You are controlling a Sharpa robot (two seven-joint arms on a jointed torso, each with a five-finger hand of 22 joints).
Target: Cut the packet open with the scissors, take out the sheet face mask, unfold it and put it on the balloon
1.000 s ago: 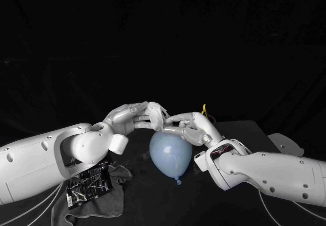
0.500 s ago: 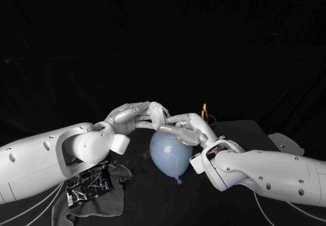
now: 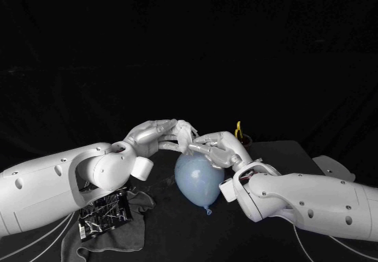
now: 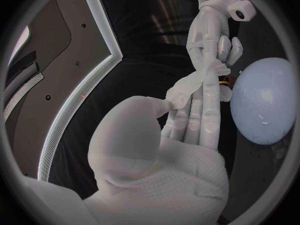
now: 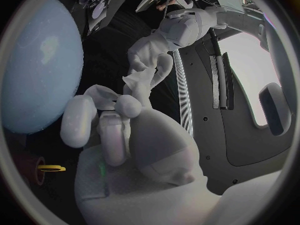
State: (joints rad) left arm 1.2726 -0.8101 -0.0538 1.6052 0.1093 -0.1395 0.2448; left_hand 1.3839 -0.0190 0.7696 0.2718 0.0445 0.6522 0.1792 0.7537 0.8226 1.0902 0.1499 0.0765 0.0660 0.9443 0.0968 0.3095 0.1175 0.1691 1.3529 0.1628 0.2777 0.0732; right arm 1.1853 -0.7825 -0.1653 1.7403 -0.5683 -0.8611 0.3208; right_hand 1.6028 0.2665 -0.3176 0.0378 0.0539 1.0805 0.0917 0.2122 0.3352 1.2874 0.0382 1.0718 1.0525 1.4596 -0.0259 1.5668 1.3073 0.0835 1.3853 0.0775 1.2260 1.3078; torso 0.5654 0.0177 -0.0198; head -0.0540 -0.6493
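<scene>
A pale blue balloon (image 3: 197,177) lies on the black table, knot toward me. Just above its far end, both hands hold the white, still-folded sheet face mask (image 3: 185,132) between them. My left hand (image 3: 152,136) pinches it from the left and my right hand (image 3: 217,148) pinches it from the right. In the left wrist view the mask (image 4: 193,83) stretches from my left hand (image 4: 187,135) to the right hand (image 4: 215,25), beside the balloon (image 4: 265,100). The right wrist view shows my right hand (image 5: 115,130) gripping the mask (image 5: 141,81) next to the balloon (image 5: 39,70).
The cut black packet (image 3: 102,210) lies on a grey cloth (image 3: 118,237) at the front left, under my left arm. Yellow-handled scissors (image 3: 238,130) sit behind my right hand, also scissors (image 5: 50,168). A white object (image 3: 335,166) rests at the table's right edge.
Both hands have shifted slightly with the mask still between them; the right arm has moved a little to the left. The balloon stays in place.
</scene>
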